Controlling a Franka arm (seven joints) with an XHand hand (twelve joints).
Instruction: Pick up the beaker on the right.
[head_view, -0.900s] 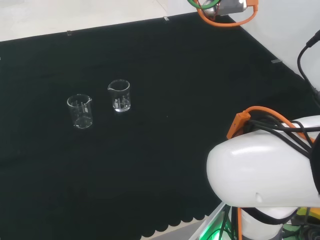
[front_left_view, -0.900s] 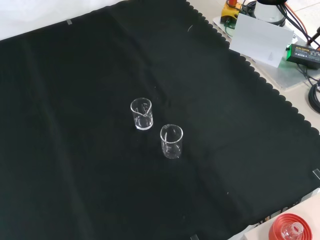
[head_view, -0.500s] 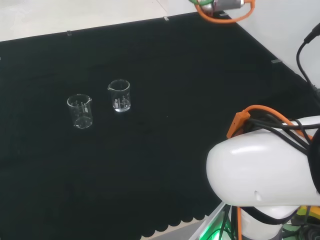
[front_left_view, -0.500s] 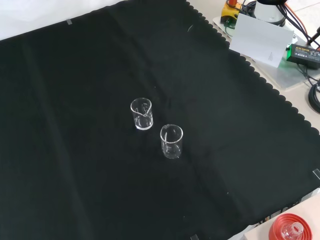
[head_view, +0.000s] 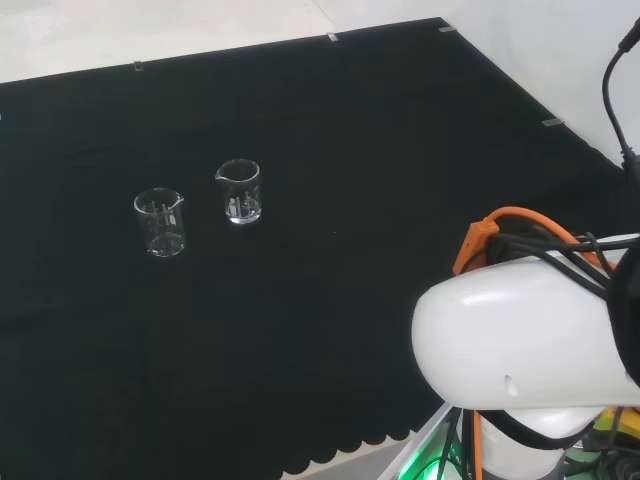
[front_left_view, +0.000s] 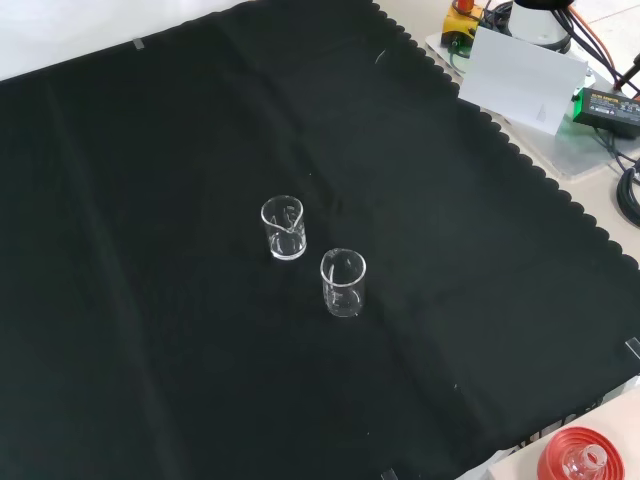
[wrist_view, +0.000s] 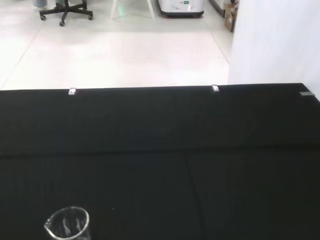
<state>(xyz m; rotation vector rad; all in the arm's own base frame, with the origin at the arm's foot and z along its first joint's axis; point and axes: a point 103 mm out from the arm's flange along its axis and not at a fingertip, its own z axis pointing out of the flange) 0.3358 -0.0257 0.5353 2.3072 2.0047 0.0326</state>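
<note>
Two clear beakers upright on the black cloth (head_view: 330, 120), left of centre in the head view: right beaker (head_view: 239, 191) just beside left beaker (head_view: 161, 222), apart; hand's state impossible to tell.

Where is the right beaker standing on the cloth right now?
In the head view, the right beaker stands upright left of centre on the black cloth, just right of the other beaker.

Robotics laboratory: bench draped in black cloth (front_left_view: 150, 350), two clear glass beakers (front_left_view: 283, 228) near frame centre, cabled electronics (front_left_view: 610, 105) (upper right, front view), and pale polished floor (wrist_view: 120, 55) beyond.
</note>
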